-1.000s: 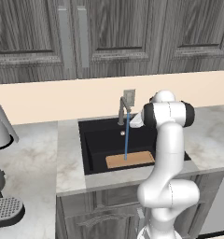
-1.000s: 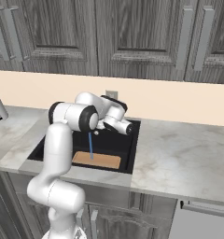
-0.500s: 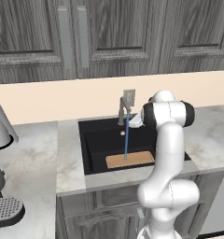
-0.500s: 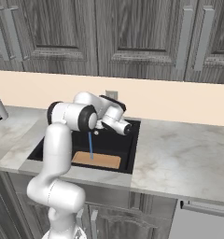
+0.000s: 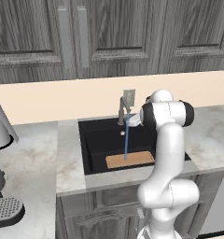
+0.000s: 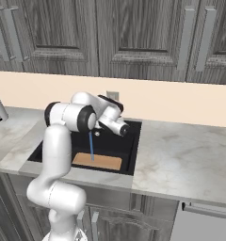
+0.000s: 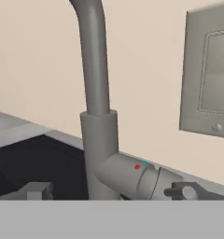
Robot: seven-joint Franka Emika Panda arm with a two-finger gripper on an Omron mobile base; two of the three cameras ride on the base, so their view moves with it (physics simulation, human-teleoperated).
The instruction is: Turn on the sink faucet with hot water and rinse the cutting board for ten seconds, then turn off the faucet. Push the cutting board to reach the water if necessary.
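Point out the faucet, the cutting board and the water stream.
faucet (image 7: 99, 140): hand view, on its upright grey body.
cutting board (image 5: 138, 159): left base view, on its dry right half.
water (image 5: 126, 140): left base view, midway down the blue stream.

faucet (image 7: 101, 140) spout cut off above

Faucet (image 5: 122, 110) at sink (image 5: 93, 144) 12 o'clock; blue water (image 5: 126, 140) streams straight onto tan cutting board (image 5: 130, 159), flat at basin 6 o'clock.

The sink (image 5: 97, 140) sits in the counter (image 5: 67, 158). The faucet (image 5: 122, 109) stands at its back edge. The cutting board (image 5: 130, 159) lies at the basin's front, under the water (image 5: 126, 140).
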